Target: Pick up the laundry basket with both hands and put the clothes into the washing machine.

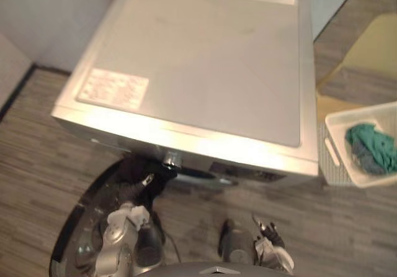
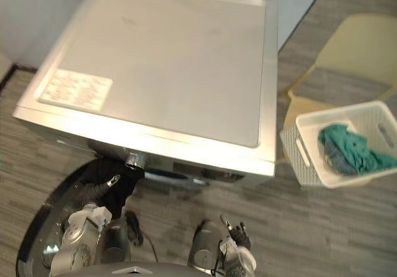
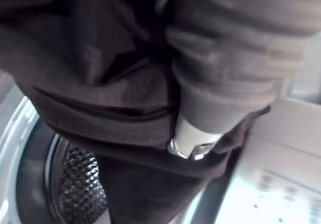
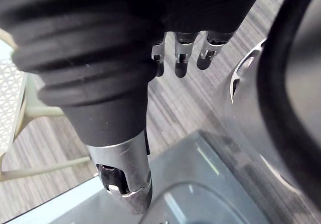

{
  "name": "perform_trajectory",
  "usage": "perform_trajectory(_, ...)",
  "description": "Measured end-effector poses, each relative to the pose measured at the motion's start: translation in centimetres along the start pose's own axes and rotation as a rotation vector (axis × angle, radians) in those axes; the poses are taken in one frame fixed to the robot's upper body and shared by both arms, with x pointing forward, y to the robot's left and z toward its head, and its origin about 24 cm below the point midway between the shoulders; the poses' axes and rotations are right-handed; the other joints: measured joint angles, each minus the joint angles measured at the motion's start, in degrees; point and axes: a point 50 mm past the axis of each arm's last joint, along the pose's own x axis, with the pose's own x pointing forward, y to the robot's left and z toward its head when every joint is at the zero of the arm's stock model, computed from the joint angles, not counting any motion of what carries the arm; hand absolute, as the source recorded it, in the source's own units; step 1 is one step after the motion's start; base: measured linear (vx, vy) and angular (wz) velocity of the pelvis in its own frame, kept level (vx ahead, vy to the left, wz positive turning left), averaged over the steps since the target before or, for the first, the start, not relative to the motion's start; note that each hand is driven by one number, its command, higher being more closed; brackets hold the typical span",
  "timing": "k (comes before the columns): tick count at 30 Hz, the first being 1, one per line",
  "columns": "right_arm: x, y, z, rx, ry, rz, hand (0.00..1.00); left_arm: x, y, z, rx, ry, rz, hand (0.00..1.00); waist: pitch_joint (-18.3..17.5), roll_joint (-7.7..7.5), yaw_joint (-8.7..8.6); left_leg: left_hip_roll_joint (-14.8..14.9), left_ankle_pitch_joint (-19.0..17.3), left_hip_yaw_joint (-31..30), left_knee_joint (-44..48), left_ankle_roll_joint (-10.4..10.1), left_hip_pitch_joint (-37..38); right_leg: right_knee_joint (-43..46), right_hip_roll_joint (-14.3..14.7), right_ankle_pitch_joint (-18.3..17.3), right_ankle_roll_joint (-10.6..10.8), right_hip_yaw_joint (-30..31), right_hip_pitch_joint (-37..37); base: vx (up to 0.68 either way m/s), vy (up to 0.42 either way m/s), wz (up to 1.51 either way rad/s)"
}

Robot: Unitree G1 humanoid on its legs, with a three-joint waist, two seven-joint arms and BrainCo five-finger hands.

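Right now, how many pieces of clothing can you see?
2. A dark garment hangs at the left hand in front of the washing machine; a teal garment lies in the white basket. More may be hidden beneath it.

Floor: grey wood-look planks, laid throughout.
Wall: pale, plain, at the far side.
Skirting: dark strip at left.
Chair: pale yellow, at right.

head eyes looked steeply down, shared washing machine top | left wrist faced drum, close | right wrist faced floor
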Motion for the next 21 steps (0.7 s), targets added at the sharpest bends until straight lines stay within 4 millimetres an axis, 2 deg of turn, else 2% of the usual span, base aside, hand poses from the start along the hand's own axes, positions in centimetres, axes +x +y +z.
perform_trajectory(3, 0.3, 1.2, 1.4, -0.002, -0.050, 0.049, 0.00, 1.0, -1.9, 0.5, 0.001, -0.019, -0.068, 1.00, 2.57, -0.10, 0.10, 2.69, -2.82, -2.64, 8.86, 0.13, -9.15, 8.89, -0.02, -3.09, -0.72, 0.69, -8.56, -0.12, -0.023, -0.01)
perform_trajectory(5, 0.3, 2.0, 2.1, 0.004, -0.079, 0.075, 0.00, 1.5, -2.9, 0.6, -0.003, -0.020, -0.095, 1.00, 4.07, -0.06, 0.14, 3.26, -3.58, -3.86, 11.78, 0.18, -11.90, 12.01, -0.07, -4.02, -0.86, 0.97, -11.02, -0.09, -0.024, 0.05)
perform_trajectory(8, 0.4, 3.6, 4.0, 0.050, -0.157, 0.114, 0.00, 3.3, -4.8, 1.2, 0.015, -0.029, -0.139, 1.00, 6.62, -0.23, 0.25, 5.15, -6.24, -7.51, 20.53, 0.11, -21.05, 21.16, -0.17, -7.36, -1.43, 1.58, -18.91, -0.13, -0.043, 0.05)
perform_trajectory(10, 0.3, 4.1, 5.1, 0.092, -0.204, 0.122, 0.00, 4.6, -5.7, 2.2, 0.027, -0.055, -0.151, 1.00, 7.77, -0.24, 0.21, 6.00, -7.32, -9.67, 24.92, 0.12, -26.34, 25.66, -0.16, -8.85, -1.57, 1.77, -23.40, -0.11, -0.049, 0.00)
perform_trajectory(12, 0.1, 4.7, 6.1, 0.137, -0.246, 0.141, 0.00, 6.1, -6.2, 4.0, 0.032, -0.106, -0.133, 1.00, 9.53, -0.27, 0.13, 6.93, -8.16, -11.27, 28.55, 0.08, -30.57, 29.20, 0.03, -9.57, -2.10, 1.95, -27.11, -0.10, -0.039, -0.08)
perform_trajectory(14, -0.3, 4.9, 7.0, 0.232, -0.288, 0.141, 0.00, 7.7, -6.7, 7.8, 0.023, -0.221, -0.088, 1.00, 10.49, -0.40, -0.54, 7.71, -8.59, -12.64, 32.24, 0.37, -36.76, 32.77, 0.25, -9.94, -2.14, 2.71, -33.00, -0.14, -0.032, -0.15)
perform_trajectory(15, -0.3, 4.9, 7.1, 0.257, -0.295, 0.138, 0.00, 8.1, -6.6, 8.9, 0.012, -0.251, -0.072, 1.00, 10.55, -0.44, -0.66, 7.91, -8.69, -12.86, 33.04, 0.43, -38.29, 33.42, 0.47, -9.94, -2.14, 3.12, -34.63, -0.15, -0.019, -0.31)
perform_trajectory(16, -0.5, 4.9, 7.5, 0.297, -0.315, 0.136, 0.00, 9.0, -6.4, 12.5, 0.007, -0.346, -0.043, 1.00, 11.22, -0.64, -0.98, 8.81, -8.91, -13.12, 34.89, 0.77, -41.48, 34.74, 1.11, -9.92, -2.15, 3.80, -38.00, -0.15, -0.006, -0.31)
perform_trajectory(17, -0.7, 5.1, 7.6, 0.313, -0.324, 0.145, 0.00, 9.4, -6.1, 14.9, 0.009, -0.414, -0.024, 1.00, 11.87, -0.97, -1.52, 9.06, -8.98, -13.28, 35.82, 0.91, -43.04, 35.55, 1.24, -9.90, -2.17, 4.21, -39.64, -0.14, -0.010, -0.41)
perform_trajectory(18, -0.7, 5.2, 7.7, 0.323, -0.326, 0.150, 0.00, 9.9, -5.7, 18.3, 0.027, -0.502, 0.004, 1.00, 11.99, -1.16, -1.79, 9.84, -9.06, -13.57, 36.93, 1.00, -45.56, 36.03, 2.14, -9.52, -2.19, 4.78, -42.22, -0.12, -0.006, -0.32)
perform_trajectory(20, -0.8, 5.3, 7.8, 0.332, -0.335, 0.155, 0.00, 10.2, -5.5, 22.3, 0.043, -0.588, 0.012, 1.00, 12.04, -1.25, -1.90, 10.87, -9.05, -14.21, 37.94, 1.05, -48.87, 36.04, 3.24, -8.41, -2.39, 4.89, -45.23, -0.09, 0.003, -0.43)
perform_trajectory(21, -0.8, 5.3, 7.8, 0.345, -0.341, 0.152, 0.00, 10.2, -6.6, 24.2, 0.078, -0.625, -0.033, 1.00, 12.13, -1.43, -2.07, 11.55, -9.02, -14.43, 38.59, 1.12, -50.94, 35.98, 3.96, -7.61, -2.46, 5.09, -47.26, -0.08, 0.010, -0.42)
